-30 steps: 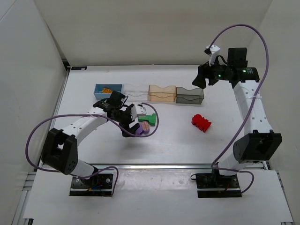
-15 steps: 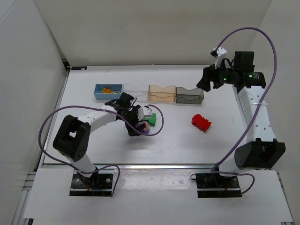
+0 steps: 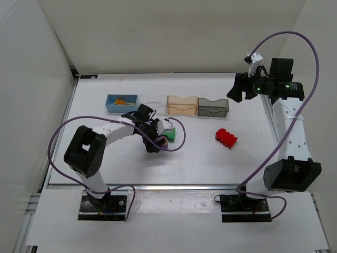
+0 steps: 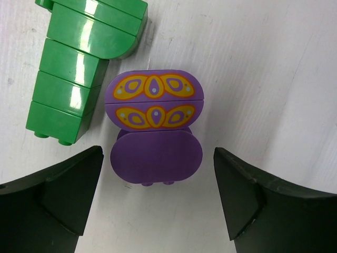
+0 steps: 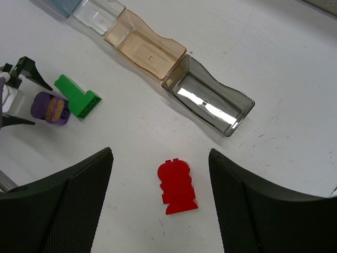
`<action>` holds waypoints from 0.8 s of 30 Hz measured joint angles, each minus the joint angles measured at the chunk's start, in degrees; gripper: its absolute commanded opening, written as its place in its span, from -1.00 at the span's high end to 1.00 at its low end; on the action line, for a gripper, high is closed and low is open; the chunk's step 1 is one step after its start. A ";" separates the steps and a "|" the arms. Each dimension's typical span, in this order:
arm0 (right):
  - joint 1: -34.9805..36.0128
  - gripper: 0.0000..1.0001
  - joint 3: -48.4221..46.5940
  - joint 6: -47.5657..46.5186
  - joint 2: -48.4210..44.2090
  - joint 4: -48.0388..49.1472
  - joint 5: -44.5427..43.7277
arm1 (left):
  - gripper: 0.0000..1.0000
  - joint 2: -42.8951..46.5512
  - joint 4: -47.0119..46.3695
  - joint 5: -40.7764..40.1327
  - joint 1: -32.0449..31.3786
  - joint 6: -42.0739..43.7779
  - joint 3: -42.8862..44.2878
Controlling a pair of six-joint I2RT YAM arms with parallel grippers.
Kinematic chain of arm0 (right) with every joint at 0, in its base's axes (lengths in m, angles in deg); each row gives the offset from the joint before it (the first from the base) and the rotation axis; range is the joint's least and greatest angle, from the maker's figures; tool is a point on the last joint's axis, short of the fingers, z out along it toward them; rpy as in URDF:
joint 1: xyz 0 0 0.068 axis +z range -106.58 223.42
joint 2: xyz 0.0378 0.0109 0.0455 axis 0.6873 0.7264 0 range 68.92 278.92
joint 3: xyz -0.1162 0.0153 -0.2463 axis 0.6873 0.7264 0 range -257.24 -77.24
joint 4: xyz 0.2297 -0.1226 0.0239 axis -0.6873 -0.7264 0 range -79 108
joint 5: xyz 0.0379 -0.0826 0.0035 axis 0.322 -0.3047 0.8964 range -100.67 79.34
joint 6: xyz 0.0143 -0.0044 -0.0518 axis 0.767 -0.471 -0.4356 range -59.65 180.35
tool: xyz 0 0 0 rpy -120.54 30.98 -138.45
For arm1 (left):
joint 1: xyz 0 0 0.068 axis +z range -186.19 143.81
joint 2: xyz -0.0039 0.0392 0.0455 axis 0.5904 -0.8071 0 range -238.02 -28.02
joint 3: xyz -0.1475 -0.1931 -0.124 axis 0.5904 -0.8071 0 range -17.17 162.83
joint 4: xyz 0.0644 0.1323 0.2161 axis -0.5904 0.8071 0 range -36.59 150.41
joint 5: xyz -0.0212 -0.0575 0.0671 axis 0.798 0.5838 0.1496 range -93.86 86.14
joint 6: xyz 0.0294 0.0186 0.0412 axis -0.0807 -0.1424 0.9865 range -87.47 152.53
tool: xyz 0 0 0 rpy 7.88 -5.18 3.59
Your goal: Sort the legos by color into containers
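Note:
In the left wrist view the purple lego [image 4: 155, 126], with a yellow pattern on its top, lies on the white table. My left gripper [image 4: 158, 158] hangs open over it, one finger [image 4: 58, 200] on each side of its near end, neither touching. The green lego [image 4: 79, 68] lies just beside it. In the top view the left gripper [image 3: 157, 138] hides part of the purple lego, and the green lego [image 3: 169, 135] shows next to it. The red lego [image 5: 178, 187] lies alone below my raised, open right gripper [image 5: 160, 158]. A yellow lego [image 3: 120, 101] sits in the blue container [image 3: 111, 105].
The four containers stand in a row at the back: blue, clear [image 3: 152, 104], pale orange [image 3: 182, 105] and smoky grey [image 3: 213, 107]. The last three have nothing in them. The left arm's purple cable [image 3: 171, 145] loops in the air past the gripper.
My left gripper has swung right and come down over the purple lego, partly covering it in the top view. The right arm has drifted a little to the right, still raised.

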 measured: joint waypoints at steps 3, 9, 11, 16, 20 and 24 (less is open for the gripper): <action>-0.11 -0.53 0.04 -0.02 0.00 0.00 0.00 | -0.88 -0.42 0.02 -0.35 -0.35 -0.02 0.00; -0.15 -0.52 0.57 0.00 -0.20 -0.13 -0.02 | -0.74 -0.44 0.00 -1.14 -0.81 -0.17 0.00; -0.15 -0.52 1.11 0.00 -0.33 -0.22 -0.02 | -0.68 -0.48 0.00 -1.42 -0.90 -0.26 0.00; -0.17 -0.52 1.73 0.20 -0.44 -0.50 -0.04 | -0.43 -1.09 -0.24 -1.77 -1.09 -0.57 0.00; -0.15 -0.52 2.43 0.87 -0.52 -0.66 -0.04 | -0.21 -1.18 -0.72 -2.21 -1.38 -0.63 0.00; -0.15 -0.51 3.10 2.19 -0.59 -0.63 0.00 | 0.08 -1.09 -1.62 -2.58 -1.75 -1.05 -0.26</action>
